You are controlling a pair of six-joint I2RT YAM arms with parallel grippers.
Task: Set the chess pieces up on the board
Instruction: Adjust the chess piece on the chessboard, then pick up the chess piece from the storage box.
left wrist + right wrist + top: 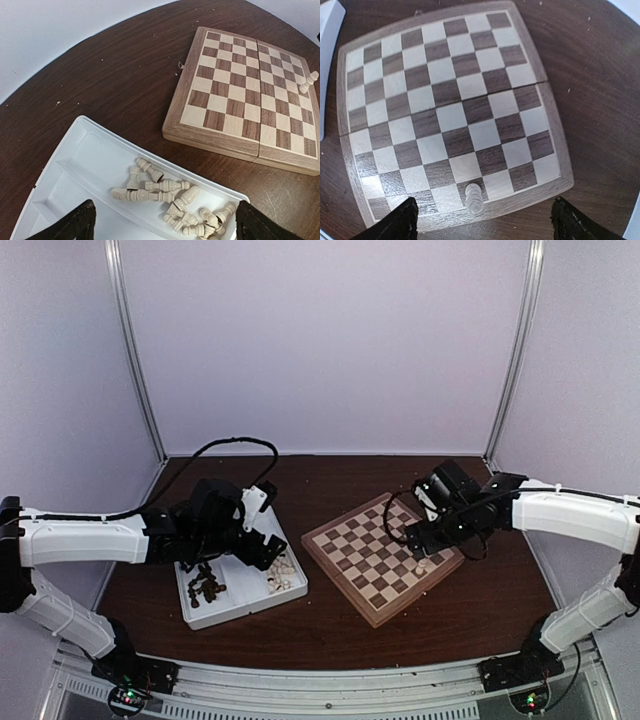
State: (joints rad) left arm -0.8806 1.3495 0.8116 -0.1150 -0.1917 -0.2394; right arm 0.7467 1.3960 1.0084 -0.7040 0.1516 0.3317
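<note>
The board lies right of centre, turned diagonally. One cream piece stands on an edge-row dark square near the middle of its lower-right edge. My right gripper hovers over it, open and empty. In the right wrist view the piece stands upright between the spread fingers, on the board. My left gripper is open above the white tray. In the left wrist view several cream pieces lie loose below it. Dark brown pieces lie in the tray's left compartment.
The tray has three compartments and sits left of the board, with a strip of brown table between them. The cream piece on the board also shows in the left wrist view. White walls enclose the table.
</note>
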